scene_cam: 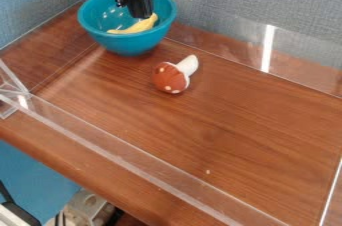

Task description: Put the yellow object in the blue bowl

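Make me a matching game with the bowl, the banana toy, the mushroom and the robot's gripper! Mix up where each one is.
Things:
1. blue bowl
2. yellow banana toy
3. mushroom
4. gripper

Places:
A. lying on the bare wood, right of the bowl
B. inside the bowl
C. shut, pointing down over the bowl
D. standing at the back left of the table

Pairs: 1-D, 2-B, 3-A, 4-C

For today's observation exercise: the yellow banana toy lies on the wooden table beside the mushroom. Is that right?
Not quite. The yellow banana toy lies inside the blue bowl, not on the table; the mushroom sits alone on the wood. The camera view shows it.
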`<action>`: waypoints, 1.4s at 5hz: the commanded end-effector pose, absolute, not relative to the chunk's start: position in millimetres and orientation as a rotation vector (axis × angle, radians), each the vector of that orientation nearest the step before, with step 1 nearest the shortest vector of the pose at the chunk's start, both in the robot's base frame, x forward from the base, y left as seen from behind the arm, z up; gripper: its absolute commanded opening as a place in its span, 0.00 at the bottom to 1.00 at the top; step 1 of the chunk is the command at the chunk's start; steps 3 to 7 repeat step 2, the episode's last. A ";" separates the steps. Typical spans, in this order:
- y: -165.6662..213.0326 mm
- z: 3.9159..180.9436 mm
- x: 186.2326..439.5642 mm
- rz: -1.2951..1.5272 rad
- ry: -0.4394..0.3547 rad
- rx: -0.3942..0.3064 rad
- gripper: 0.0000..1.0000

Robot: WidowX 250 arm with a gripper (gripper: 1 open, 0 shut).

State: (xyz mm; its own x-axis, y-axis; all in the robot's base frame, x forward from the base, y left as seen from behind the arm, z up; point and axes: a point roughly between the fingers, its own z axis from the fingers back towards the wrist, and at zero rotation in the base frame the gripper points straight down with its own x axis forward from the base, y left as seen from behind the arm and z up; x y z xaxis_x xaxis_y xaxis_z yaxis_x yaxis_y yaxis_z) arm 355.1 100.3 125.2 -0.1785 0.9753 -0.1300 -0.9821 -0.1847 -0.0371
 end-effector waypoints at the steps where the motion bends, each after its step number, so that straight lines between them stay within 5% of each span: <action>1: 95.5 170.5 363.6 1.709 -0.035 -0.221 0.00; 7: 109.2 165.2 367.7 1.752 -0.031 -0.230 0.00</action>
